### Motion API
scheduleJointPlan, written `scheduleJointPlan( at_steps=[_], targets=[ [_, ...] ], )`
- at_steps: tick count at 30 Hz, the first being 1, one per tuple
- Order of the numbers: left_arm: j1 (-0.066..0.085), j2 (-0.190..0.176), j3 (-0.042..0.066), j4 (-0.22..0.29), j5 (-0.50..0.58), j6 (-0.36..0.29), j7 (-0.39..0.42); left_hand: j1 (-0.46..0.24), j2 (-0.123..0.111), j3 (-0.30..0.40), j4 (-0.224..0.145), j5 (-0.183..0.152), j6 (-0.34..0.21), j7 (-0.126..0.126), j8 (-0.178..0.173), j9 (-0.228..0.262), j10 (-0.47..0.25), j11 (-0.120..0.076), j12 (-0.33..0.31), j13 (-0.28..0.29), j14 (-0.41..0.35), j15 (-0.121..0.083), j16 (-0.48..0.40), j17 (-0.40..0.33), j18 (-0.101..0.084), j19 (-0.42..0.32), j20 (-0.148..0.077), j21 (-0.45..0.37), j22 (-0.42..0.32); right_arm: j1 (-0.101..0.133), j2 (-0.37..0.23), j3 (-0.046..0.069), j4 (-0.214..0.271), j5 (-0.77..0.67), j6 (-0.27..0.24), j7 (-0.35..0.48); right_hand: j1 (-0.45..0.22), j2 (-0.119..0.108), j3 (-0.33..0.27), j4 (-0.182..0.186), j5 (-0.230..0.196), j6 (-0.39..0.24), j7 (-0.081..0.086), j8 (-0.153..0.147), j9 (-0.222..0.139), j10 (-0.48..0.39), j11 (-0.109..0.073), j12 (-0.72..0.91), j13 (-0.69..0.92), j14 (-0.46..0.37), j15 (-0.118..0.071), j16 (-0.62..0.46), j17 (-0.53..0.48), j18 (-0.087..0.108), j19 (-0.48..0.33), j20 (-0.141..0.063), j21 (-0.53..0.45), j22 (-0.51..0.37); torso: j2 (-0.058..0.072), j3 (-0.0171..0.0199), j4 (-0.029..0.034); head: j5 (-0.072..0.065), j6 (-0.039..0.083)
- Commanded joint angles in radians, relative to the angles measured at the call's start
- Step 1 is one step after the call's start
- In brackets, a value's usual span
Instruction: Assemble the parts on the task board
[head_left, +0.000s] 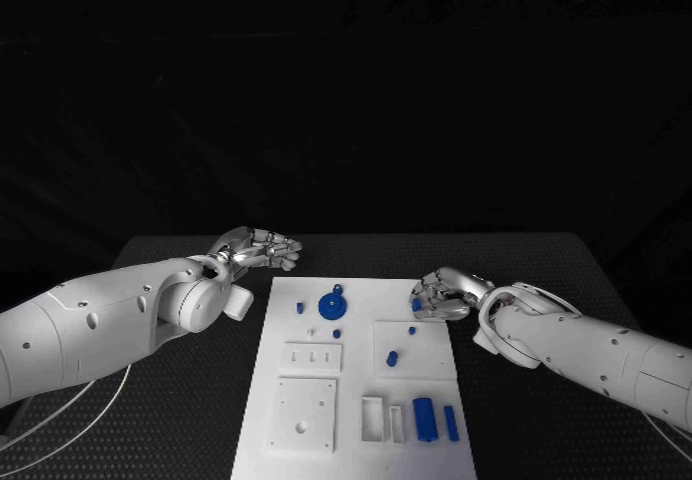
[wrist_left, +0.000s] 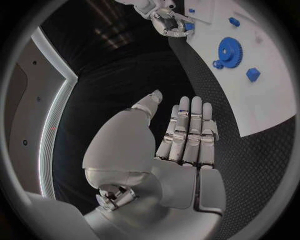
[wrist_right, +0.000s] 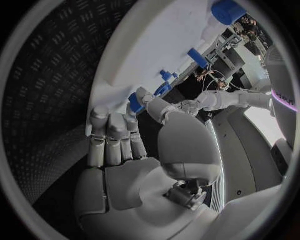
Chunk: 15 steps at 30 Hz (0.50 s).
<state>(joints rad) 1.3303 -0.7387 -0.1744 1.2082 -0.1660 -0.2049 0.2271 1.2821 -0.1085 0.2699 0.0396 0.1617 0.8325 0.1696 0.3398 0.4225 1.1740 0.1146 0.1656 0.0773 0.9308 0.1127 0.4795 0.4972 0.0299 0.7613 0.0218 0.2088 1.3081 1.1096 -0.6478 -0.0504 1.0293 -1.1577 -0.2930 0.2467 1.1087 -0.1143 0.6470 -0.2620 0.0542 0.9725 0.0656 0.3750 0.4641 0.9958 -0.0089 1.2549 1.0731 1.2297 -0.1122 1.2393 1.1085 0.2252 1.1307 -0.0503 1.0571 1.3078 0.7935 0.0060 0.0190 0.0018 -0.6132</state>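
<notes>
The white task board lies in the middle of the table. A blue gear sits near its far end, with small blue parts scattered around it. A blue cylinder and a thin blue bar lie near the board's front right. My right hand hovers at the board's far right edge and pinches a small blue part between thumb and finger. My left hand is over the table just off the board's far left corner, holding nothing.
Raised white blocks and a slotted white piece stand on the board's near half. Pale cables loop over the table at the front left. Black textured table surrounds the board.
</notes>
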Motion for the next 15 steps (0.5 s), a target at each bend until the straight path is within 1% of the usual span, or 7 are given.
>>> scheduleJointPlan(
  at_steps=[1, 5, 9, 12, 15],
  targets=[
    [0.001, 0.001, 0.001, 0.003, -0.013, 0.019, 0.005, -0.011, 0.001, 0.000, -0.007, -0.005, 0.007, 0.003, -0.004, 0.002, -0.003, 0.003, 0.003, -0.001, -0.006, 0.001, 0.004, 0.001, 0.003, -0.001, -0.008, 0.003, 0.021, 0.001, 0.002, 0.000, 0.006, 0.032, -0.036, -0.021, -0.013, 0.001, -0.010, -0.001, -0.003, 0.043, 0.031, 0.005, 0.005, 0.007, -0.004, 0.005, -0.002, 0.006, -0.006, 0.004, -0.001, 0.037, 0.005, -0.003, 0.004, 0.015, 0.000, -0.0004, 0.0006, 0.000, 0.000],
    [0.001, 0.001, 0.001, 0.006, -0.025, 0.027, 0.003, -0.013, 0.003, 0.001, -0.007, -0.005, 0.020, -0.005, 0.001, 0.005, 0.006, -0.001, 0.009, 0.001, 0.000, -0.002, 0.010, 0.002, 0.002, 0.001, -0.010, 0.004, 0.021, 0.005, 0.006, 0.000, 0.009, 0.032, -0.049, -0.035, -0.013, 0.006, -0.015, -0.005, -0.003, 0.061, 0.024, 0.011, 0.009, 0.015, -0.010, 0.006, -0.007, 0.011, -0.012, 0.005, -0.003, 0.037, 0.010, -0.006, 0.004, 0.014, 0.000, -0.0008, 0.0006, -0.001, -0.001],
    [0.001, 0.001, 0.001, 0.009, -0.042, 0.032, -0.001, -0.019, 0.006, 0.001, -0.008, -0.006, 0.045, -0.016, 0.009, 0.011, 0.029, -0.013, 0.025, 0.005, 0.022, -0.013, 0.033, 0.009, 0.001, 0.015, -0.020, 0.012, 0.023, 0.013, 0.008, 0.000, 0.014, 0.025, -0.052, -0.049, -0.013, 0.008, -0.015, -0.006, -0.003, 0.070, 0.020, 0.013, 0.011, 0.018, -0.014, 0.006, -0.010, 0.012, -0.016, 0.004, -0.004, 0.037, 0.012, -0.008, 0.003, 0.013, 0.000, -0.0010, 0.0007, -0.001, 0.000],
    [0.001, 0.000, 0.001, 0.014, -0.065, 0.028, -0.011, -0.026, 0.007, 0.000, -0.007, -0.007, 0.068, -0.025, 0.016, 0.014, 0.050, -0.023, 0.038, 0.009, 0.038, -0.024, 0.054, 0.016, 0.001, 0.033, -0.030, 0.025, 0.024, 0.024, 0.008, 0.000, 0.022, 0.006, -0.047, -0.068, -0.012, 0.008, -0.015, -0.007, -0.003, 0.072, 0.020, 0.014, 0.011, 0.019, -0.014, 0.006, -0.010, 0.013, -0.016, 0.004, -0.004, 0.037, 0.012, -0.008, 0.003, 0.013, 0.000, -0.0013, 0.0003, -0.002, 0.002],
    [0.002, -0.002, 0.003, 0.025, -0.085, 0.032, -0.039, -0.038, 0.006, -0.004, -0.001, -0.008, 0.091, -0.035, 0.021, 0.017, 0.077, -0.037, 0.054, 0.019, 0.057, -0.036, 0.075, 0.023, 0.001, 0.053, -0.042, 0.040, 0.024, 0.041, 0.006, 0.001, 0.041, -0.027, -0.049, -0.093, -0.013, 0.007, -0.015, -0.007, -0.003, 0.072, 0.019, 0.014, 0.011, 0.019, -0.015, 0.006, -0.011, 0.013, -0.017, 0.004, -0.005, 0.037, 0.013, -0.009, 0.003, 0.013, 0.000, -0.0013, -0.0022, -0.001, 0.006]
  ],
)
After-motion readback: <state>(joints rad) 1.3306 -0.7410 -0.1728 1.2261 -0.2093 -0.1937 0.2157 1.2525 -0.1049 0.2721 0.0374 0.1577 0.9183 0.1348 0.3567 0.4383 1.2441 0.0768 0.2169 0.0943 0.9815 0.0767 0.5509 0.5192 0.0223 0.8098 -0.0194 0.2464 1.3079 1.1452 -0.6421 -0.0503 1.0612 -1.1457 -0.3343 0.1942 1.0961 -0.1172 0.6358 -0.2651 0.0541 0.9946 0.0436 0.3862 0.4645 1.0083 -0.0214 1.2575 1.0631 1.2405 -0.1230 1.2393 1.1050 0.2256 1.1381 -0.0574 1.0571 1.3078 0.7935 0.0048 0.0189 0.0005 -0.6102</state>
